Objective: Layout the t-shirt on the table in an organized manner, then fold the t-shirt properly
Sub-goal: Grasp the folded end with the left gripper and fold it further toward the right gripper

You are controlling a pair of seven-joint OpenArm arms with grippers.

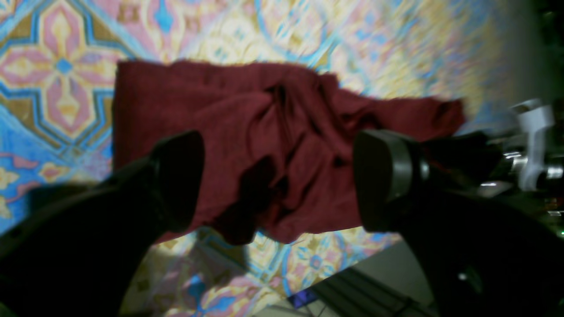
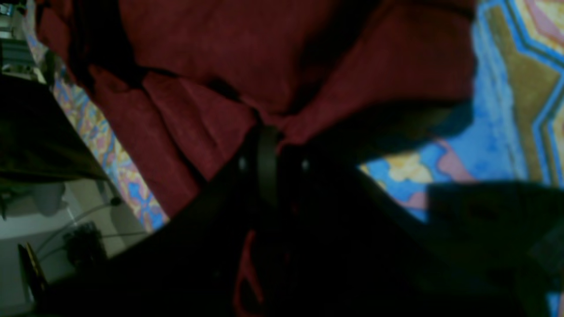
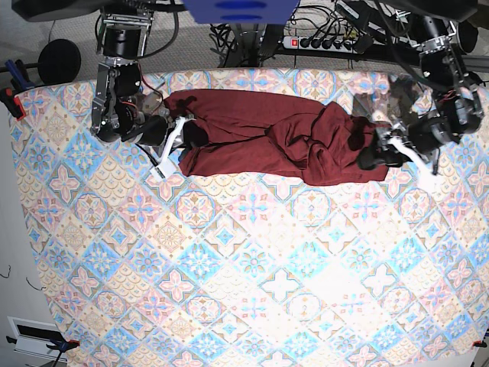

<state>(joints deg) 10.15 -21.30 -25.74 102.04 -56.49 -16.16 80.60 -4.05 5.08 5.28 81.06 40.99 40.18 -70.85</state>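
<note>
On patterned tile table point(image 3: 229, 267), crumpled soft maroon t-shirt point(image 3: 267, 134); right gripper point(image 2: 269, 145) pinching its fabric, left gripper point(image 1: 277, 180) spread wide.

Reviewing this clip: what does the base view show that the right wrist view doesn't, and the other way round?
Only the base view shows the whole t-shirt lying bunched along the far side of the table, with both arms at its opposite ends and the left gripper open at one end. Only the right wrist view shows the right gripper close up, jaws pinched shut on a fold of maroon cloth. Both show the wrinkled t-shirt resting on the patterned table, not yet spread flat.
</note>
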